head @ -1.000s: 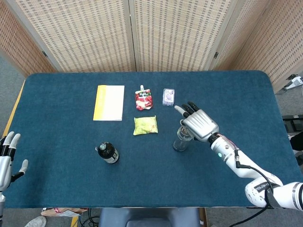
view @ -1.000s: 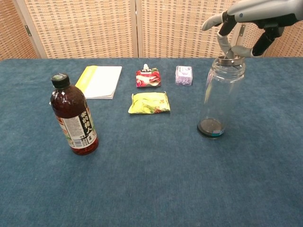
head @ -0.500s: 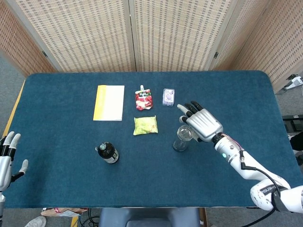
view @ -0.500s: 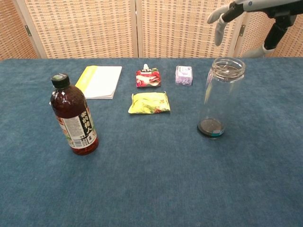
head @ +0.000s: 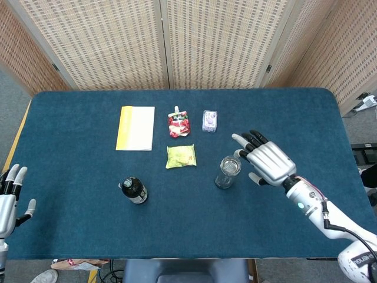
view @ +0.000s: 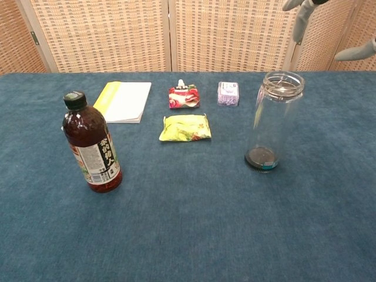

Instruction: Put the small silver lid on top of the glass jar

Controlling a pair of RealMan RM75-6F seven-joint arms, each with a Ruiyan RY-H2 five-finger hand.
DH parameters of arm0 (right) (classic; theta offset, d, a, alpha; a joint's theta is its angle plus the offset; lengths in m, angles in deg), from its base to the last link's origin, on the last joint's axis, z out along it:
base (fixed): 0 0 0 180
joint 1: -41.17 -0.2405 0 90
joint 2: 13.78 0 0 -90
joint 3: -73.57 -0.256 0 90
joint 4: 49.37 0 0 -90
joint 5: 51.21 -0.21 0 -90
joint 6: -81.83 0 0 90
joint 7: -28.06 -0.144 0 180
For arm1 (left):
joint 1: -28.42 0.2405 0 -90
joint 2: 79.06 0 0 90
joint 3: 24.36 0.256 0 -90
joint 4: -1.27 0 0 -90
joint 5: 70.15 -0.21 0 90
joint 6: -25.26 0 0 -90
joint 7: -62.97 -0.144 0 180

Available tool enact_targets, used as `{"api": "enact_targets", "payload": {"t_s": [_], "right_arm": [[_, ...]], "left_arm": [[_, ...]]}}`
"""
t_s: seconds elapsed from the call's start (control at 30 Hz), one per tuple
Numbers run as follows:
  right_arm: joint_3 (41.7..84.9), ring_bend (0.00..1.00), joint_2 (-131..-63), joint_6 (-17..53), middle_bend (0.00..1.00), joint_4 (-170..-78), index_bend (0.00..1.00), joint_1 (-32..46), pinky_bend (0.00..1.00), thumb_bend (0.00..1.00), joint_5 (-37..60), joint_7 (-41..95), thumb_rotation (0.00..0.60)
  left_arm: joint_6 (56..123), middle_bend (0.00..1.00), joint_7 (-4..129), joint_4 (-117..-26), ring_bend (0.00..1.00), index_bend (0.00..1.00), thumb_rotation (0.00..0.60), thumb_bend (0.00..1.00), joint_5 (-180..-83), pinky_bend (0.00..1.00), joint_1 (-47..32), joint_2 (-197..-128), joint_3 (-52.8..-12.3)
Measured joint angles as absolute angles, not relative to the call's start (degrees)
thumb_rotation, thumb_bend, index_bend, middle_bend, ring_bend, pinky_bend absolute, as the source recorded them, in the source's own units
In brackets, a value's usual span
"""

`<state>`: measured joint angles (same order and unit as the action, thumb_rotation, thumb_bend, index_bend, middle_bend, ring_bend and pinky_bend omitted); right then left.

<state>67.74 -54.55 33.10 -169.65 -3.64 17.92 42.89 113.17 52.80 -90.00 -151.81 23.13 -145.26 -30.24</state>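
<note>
At the head view's 8 o'clock edge the left hand [head: 9, 197] is empty, fingers spread wide. The glass jar [view: 274, 120] stands upright right of centre on the blue surface [head: 76, 171], the small silver lid [view: 284, 87] sitting in its mouth. At its 3 o'clock, apart from it, the right hand [head: 268, 164] hovers with fingers splayed, holding nothing.

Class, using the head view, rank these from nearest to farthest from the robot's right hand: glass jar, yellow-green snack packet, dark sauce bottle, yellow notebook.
From the right hand:
1. Glass jar, just to its left.
2. Yellow-green snack packet, centre of table.
3. Dark sauce bottle, front left.
4. Yellow notebook, back left; close to the bottle's distance, but slightly farther.
</note>
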Motion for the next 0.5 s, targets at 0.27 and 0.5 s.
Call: {"api": "enact_targets", "payload": {"t_s": [0.27,0.5], "right_arm": [[71.5,0.00,-54.4,18.7,0.00,-165.8,0.29,9.0,0.00,0.34,32.0,36.0,0.600],[74.3,0.00,-62.5,4.2,0.00,-152.1,0.29,20.1,0.00,0.34,36.5,32.5,0.600]], "left_arm": [[111.8,0.01,52.6,-90.1,0.00,0.02,0.600,0.35,-151.2,0.08,22.6,-145.3,-30.2],[109.1,0.01,53.1,-89.9,0.00,0.02,0.600,0.35,-150.0,0.08,21.8,-145.1,-30.1]]}}
